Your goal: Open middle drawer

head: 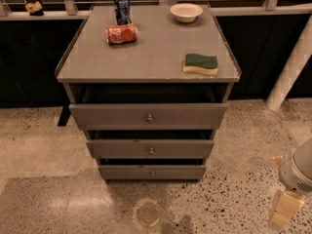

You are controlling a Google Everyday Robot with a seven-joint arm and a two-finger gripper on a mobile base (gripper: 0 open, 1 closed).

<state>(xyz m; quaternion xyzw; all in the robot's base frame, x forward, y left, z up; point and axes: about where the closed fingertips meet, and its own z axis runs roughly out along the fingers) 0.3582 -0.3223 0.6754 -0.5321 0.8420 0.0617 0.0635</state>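
Nearest, at the lower right edge of the camera view, the pale yellowish two-finger gripper [282, 212] hangs low above the speckled stone floor [53, 145], under a white rounded arm part [298, 172]. I cannot tell if it is spread apart or closed together, and it holds nothing that I can see. It is well apart from the grey three-drawer cabinet [146, 57].

The middle drawer [122, 148], a grey flat front with a small round metal knob [151, 151], sits between the shortest bottom drawer [122, 172] and the tallest top drawer [112, 116]. Its front seems in line with the others, so I judge it is not yet pulled out. The whole work is left: to reach the knob, to take it, to pull.

On the cabinet top, going further back, lie a green and yellow sponge [200, 64], a red drink can on its side [121, 34], an upright blue drink can [122, 9] and a white round bowl [186, 12]. The can colours suggest cola brands, but no letters can be read.
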